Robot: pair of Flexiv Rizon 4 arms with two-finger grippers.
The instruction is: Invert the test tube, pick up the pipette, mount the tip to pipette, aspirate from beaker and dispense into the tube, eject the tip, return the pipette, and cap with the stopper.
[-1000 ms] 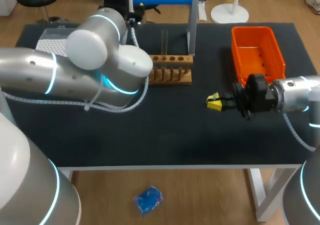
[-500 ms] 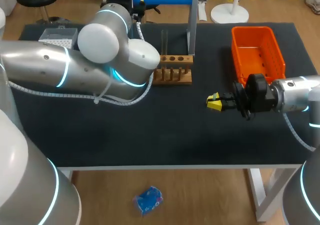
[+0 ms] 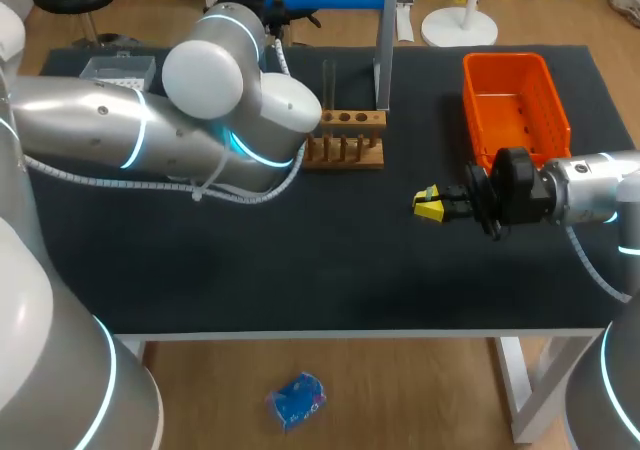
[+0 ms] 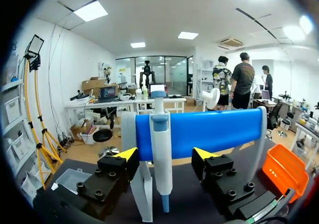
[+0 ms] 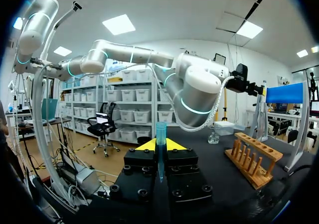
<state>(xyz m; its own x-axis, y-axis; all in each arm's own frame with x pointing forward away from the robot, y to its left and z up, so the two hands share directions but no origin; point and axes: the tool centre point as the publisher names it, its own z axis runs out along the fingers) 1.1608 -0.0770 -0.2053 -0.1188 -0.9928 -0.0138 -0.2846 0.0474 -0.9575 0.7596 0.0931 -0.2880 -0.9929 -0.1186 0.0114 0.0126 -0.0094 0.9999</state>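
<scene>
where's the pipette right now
The white pipette with blue trim hangs on the blue stand bar at the table's far edge; in the left wrist view it sits between the fingers of the open left gripper, touching neither.

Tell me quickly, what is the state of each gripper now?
Left gripper: open, facing the pipette.
Right gripper: closed on the pipette tip.

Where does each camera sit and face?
Head: above, behind, looking down on the table; left arm and right arm show.
Left wrist: on left arm, facing the pipette on its stand; left tool open.
Right wrist: on right arm, facing the wooden rack; right tool grips the pipette tip.
Shared: head and right wrist see the rack.
</scene>
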